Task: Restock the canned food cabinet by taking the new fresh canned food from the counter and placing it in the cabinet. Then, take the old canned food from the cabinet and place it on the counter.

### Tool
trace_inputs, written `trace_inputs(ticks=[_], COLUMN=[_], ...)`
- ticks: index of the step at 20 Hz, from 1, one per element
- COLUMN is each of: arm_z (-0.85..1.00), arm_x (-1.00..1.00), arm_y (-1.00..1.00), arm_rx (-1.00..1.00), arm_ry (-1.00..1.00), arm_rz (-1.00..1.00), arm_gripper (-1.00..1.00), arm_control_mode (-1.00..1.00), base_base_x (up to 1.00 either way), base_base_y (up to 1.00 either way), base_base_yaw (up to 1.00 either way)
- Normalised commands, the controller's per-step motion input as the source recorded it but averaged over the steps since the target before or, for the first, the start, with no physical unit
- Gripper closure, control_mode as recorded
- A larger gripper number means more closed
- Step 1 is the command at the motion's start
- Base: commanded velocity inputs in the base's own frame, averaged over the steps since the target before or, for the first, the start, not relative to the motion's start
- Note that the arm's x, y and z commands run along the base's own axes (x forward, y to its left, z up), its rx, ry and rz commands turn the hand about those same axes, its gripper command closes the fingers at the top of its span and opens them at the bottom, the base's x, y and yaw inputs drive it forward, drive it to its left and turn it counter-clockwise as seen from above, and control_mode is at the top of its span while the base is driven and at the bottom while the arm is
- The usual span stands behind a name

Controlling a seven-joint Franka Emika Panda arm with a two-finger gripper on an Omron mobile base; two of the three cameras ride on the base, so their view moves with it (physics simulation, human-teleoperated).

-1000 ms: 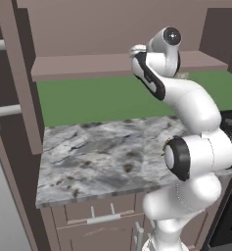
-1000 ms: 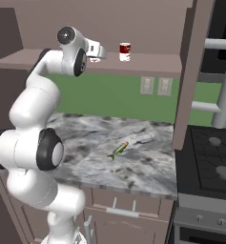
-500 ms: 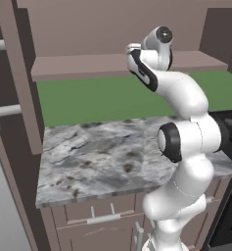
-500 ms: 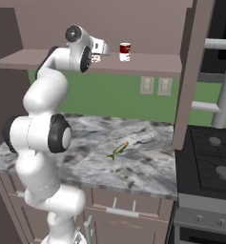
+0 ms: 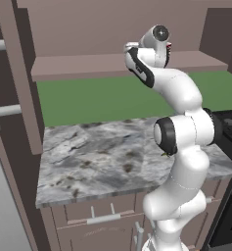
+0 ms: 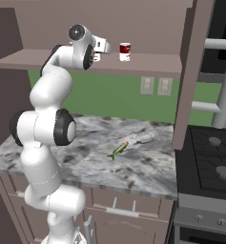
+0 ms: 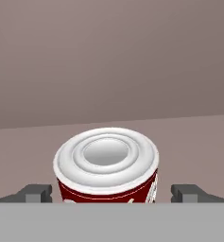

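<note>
Closer now, pincer (image 7: 111, 196) flanks can (image 7: 107, 168) on cabinet (image 6: 148, 64) shelf.

The can (image 7: 107, 165) has a smooth, glossy metal lid; the cabinet shelf (image 7: 189, 137) is matt; the counter (image 6: 143, 162) is polished marbled stone.
</note>
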Motion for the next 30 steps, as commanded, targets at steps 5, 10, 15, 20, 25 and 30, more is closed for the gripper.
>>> trace_inputs(ticks=[5, 10, 15, 20, 25, 30], arm_z=[-0.13, 0.00, 0.01, 0.02, 0.06, -0.22], arm_x=[0.24, -0.08, -0.97, -1.00, -1.00, -1.00], arm_y=[0.00, 0.00, 0.00, 0.01, 0.00, 0.00], arm_rx=[-0.01, 0.00, 0.00, 0.00, 0.00, -0.03], arm_ry=[0.00, 0.00, -0.15, -0.16, -0.03, 0.01], arm_rz=[0.00, 0.00, 0.09, 0.22, 0.23, 0.25], arm_gripper=[1.00, 1.00, 1.00, 1.00, 1.00, 1.00], arm_control_mode=[-1.00, -1.00, -1.00, -1.00, -1.00, -1.00], base_base_x=[0.00, 0.00, 0.00, 0.00, 0.00, 0.00], base_base_y=[0.00, 0.00, 0.00, 0.00, 0.00, 0.00], base_base_yaw=[0.00, 0.00, 0.00, 0.00, 0.00, 0.00])
